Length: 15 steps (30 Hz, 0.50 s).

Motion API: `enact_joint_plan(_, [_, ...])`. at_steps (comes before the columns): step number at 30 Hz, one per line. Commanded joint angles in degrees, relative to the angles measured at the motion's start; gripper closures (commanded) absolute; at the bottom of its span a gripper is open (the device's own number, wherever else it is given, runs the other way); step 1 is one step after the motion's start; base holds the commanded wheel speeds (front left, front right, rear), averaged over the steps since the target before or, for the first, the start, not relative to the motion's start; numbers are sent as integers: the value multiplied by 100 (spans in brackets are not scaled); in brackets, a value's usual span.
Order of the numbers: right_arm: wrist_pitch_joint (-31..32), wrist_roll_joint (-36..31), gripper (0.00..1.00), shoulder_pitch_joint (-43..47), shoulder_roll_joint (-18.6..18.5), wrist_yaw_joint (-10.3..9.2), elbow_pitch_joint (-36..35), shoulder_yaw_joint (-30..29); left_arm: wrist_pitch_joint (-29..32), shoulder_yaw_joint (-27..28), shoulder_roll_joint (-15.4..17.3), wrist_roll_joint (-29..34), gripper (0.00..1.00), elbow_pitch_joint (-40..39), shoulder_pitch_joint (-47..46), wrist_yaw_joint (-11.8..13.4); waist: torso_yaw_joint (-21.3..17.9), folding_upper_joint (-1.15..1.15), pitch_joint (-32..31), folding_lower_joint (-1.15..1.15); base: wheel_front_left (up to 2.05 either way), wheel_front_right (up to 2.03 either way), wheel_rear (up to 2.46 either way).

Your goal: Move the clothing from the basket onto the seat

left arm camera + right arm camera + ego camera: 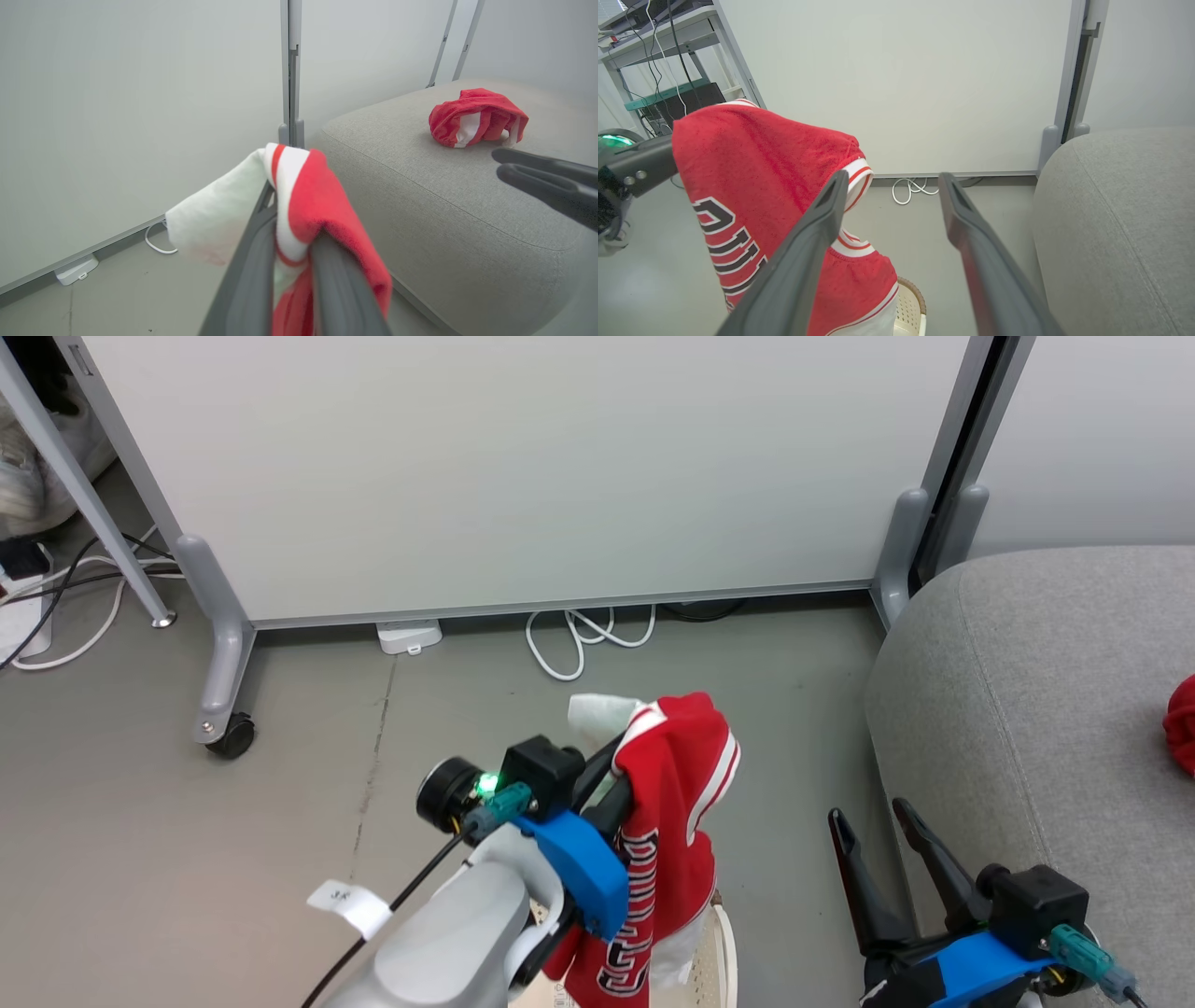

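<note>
Left claw (609,775) clamps the lettered red garment (677,803), hanging above the basket (724,943), apparently for lowering into it; the other garment (476,116) lies on the seat. Right claw (870,812) gapes empty.

The head view looks down from above; both wrist views, lower and closer, share the seat (444,200).
</note>
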Motion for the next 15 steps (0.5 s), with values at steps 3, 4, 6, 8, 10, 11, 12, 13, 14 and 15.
enact_joint_plan(3, [54,24,0,127,-3,3,-31,39,-5,-92,-45,-162,100,109,-367,-5,21,-1,-63,1,0,0,0])
enact_joint_plan(4, [68,23,0,150,-3,3,-33,50,7,-124,-57,-213,100,143,-452,-5,24,-1,-78,1,0,0,0])
enact_joint_plan(6, [91,23,0,179,-3,3,-36,73,32,-184,-82,-303,100,183,-618,-5,30,-1,-102,1,0,0,0])
enact_joint_plan(8, [91,23,0,179,-3,3,-41,103,66,-223,-95,-389,100,212,-770,-5,32,-1,-116,1,0,0,0])
enact_joint_plan(10, [110,32,0,177,-3,3,-45,146,103,-290,-100,-501,100,178,-918,-5,26,-1,-126,1,0,0,0])
enact_joint_plan(11, [116,37,0,173,-3,3,-45,167,123,-346,-104,-564,100,126,-985,0,21,-1,-129,1,0,0,0])
enact_joint_plan(12, [124,37,0,167,-3,3,-44,193,153,-402,-105,-627,100,87,-1052,30,16,-1,-131,1,0,0,0])
enact_joint_plan(13, [131,37,0,161,-3,3,-41,217,170,-451,-104,-680,100,47,-1107,61,10,-1,-133,1,0,0,0])
enact_joint_plan(14, [130,35,0,156,-3,3,-38,241,196,-515,-99,-737,100,4,-1159,99,4,-1,-135,1,0,0,0])
enact_joint_plan(15, [130,39,0,149,-3,3,-33,266,217,-576,-99,-799,100,-34,-1209,131,-3,-1,-134,1,0,0,0])
